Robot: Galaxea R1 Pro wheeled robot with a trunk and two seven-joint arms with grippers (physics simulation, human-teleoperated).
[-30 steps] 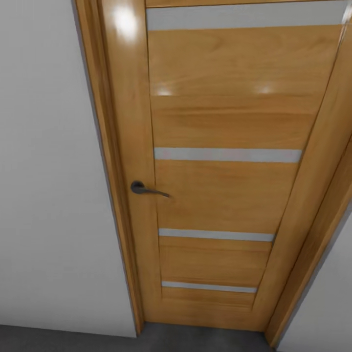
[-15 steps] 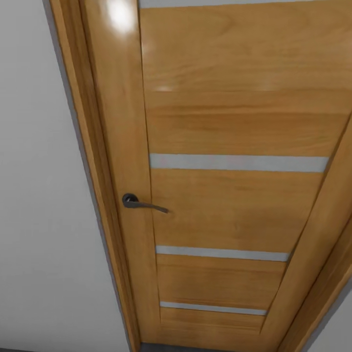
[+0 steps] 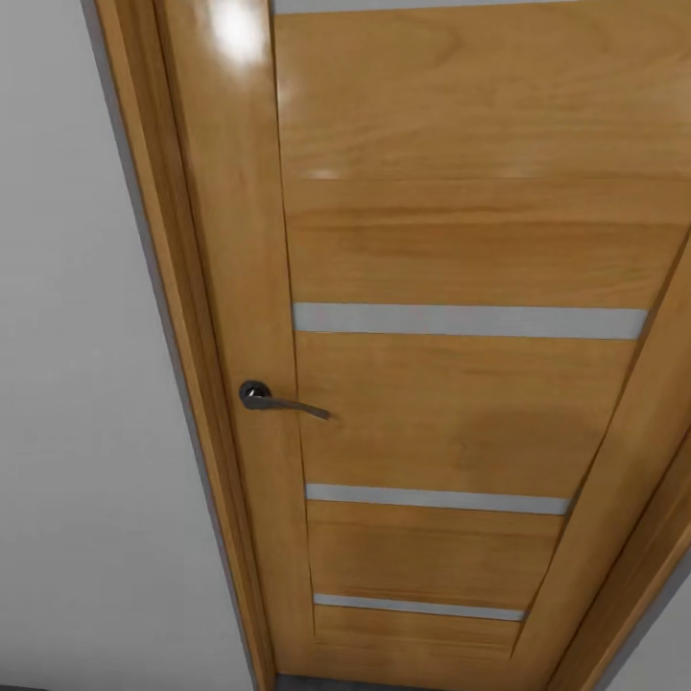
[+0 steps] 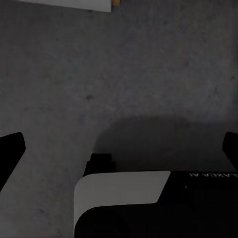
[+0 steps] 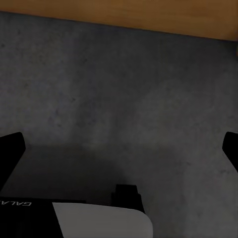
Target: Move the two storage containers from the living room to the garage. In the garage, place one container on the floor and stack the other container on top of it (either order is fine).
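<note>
Honey-coloured varnished wood takes up most of the head view: a closed door (image 3: 461,288) with a glossy finish that throws back two or three pale spots of light near its top. Four narrow frosted glass slats (image 3: 468,321) cross its panel horizontally, one at the very top edge, one at mid-height and two lower down, each a flat grey-white band between wider wooden fields. A dark metal lever handle (image 3: 278,401) sits on the door's left stile, its lever pointing toward the panel. The door is set in a matching wooden frame (image 3: 158,288), and a plain white wall (image 3: 77,432) lies to the left of that frame, with another sliver of white wall at the lower right corner. Of the task's things, the floor (image 4: 148,64) shows in both wrist views: a rough, mottled grey concrete surface with small darker flecks, dim and shadowed nearer the robot. In the left wrist view the left gripper (image 4: 119,148) hangs over this concrete with its two black fingertips far apart at opposite edges of the picture, nothing between them; a strip of white wall base shows at the far edge. In the right wrist view the right gripper (image 5: 119,148) is likewise spread wide and empty above the concrete, and the foot of the wooden door borders the floor beyond it.
</note>
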